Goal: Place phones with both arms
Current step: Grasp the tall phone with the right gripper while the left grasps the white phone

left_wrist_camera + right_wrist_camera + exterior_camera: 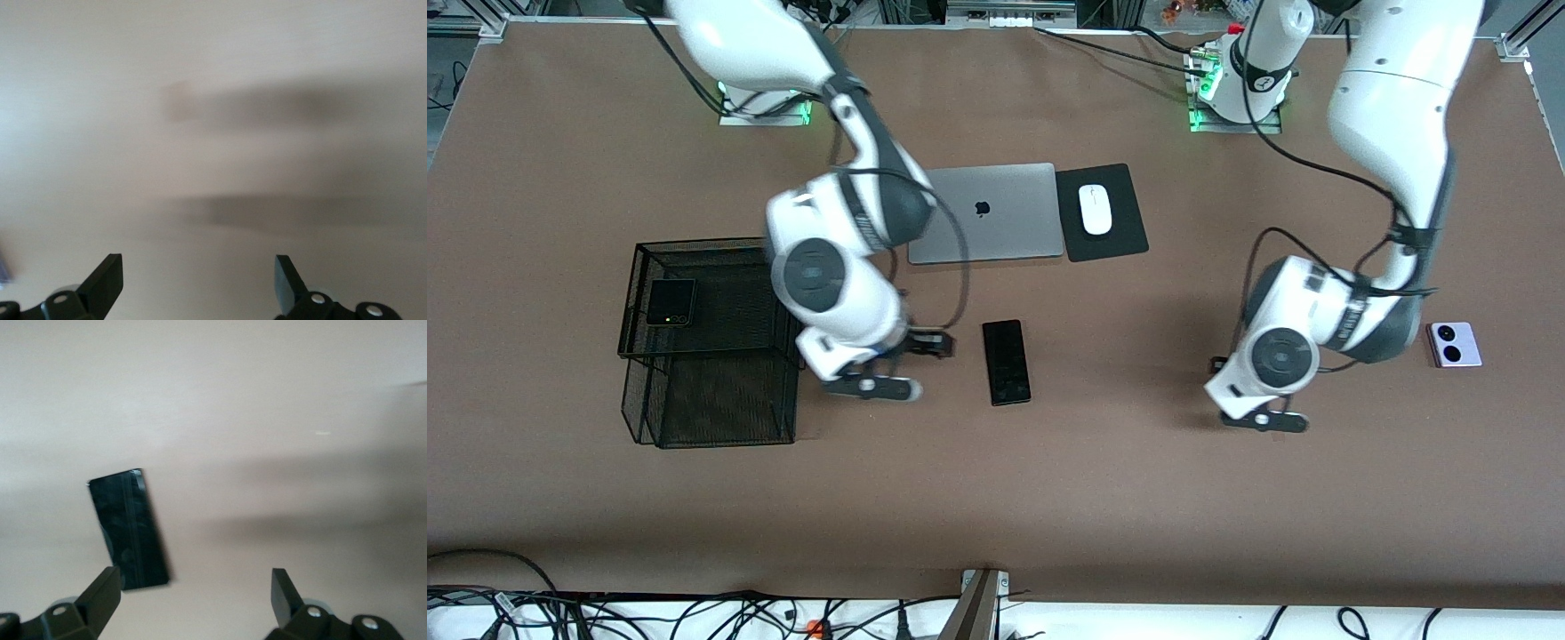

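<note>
Wire basket (720, 418) upper tier holds folded black phone (671, 301).

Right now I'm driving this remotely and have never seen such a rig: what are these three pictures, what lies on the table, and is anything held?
The large picture looks down from a high camera facing two white robot arms. The other two come from cameras on each arm's wrist, looking past its black fingers.

The right gripper is open and empty, well above the table between a black wire basket and a long slim black phone. The right wrist view shows that phone lying flat.

The left gripper is open and empty too, over bare table; its wrist view shows only tabletop. A lilac-white phone lies beside it toward the left arm's end.

A squarish black folded phone is already in the basket. A silver laptop and a white mouse on a black pad lie nearer the arms' bases.
</note>
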`<state>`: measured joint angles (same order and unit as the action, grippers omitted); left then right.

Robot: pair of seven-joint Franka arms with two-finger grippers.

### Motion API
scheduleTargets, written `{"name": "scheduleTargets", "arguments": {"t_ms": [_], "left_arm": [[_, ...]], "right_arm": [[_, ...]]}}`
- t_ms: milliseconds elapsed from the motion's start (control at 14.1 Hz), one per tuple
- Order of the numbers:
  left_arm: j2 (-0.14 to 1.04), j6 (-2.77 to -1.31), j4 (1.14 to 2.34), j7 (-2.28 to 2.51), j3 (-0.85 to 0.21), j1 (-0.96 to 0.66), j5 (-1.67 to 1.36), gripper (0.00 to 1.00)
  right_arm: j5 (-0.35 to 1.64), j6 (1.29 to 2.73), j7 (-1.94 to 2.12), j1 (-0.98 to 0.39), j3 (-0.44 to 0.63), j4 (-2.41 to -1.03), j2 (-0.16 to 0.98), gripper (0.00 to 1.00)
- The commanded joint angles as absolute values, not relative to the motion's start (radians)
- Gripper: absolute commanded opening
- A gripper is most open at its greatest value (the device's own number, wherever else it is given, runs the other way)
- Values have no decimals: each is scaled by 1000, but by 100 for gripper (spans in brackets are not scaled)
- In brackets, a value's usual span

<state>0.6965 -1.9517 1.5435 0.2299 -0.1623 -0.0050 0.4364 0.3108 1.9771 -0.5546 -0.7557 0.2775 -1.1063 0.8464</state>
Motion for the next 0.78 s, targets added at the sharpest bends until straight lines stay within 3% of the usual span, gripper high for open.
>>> {"name": "scheduleTargets", "arguments": {"t_ms": [0, 498, 712], "left_arm": [[647, -2032, 1614, 62, -178, 131, 469, 100], [635, -2152, 1626, -204, -215, 467, 456, 100], [615, -2256, 1710, -259, -328, 685, 453, 100]], "right_arm": [[261, 2107, -633, -819, 293, -1043, 975, 99], [195, 2333, -670, -877, 287, -1043, 1086, 99], [193, 2362, -672, -899, 287, -1043, 1109, 99]]}}
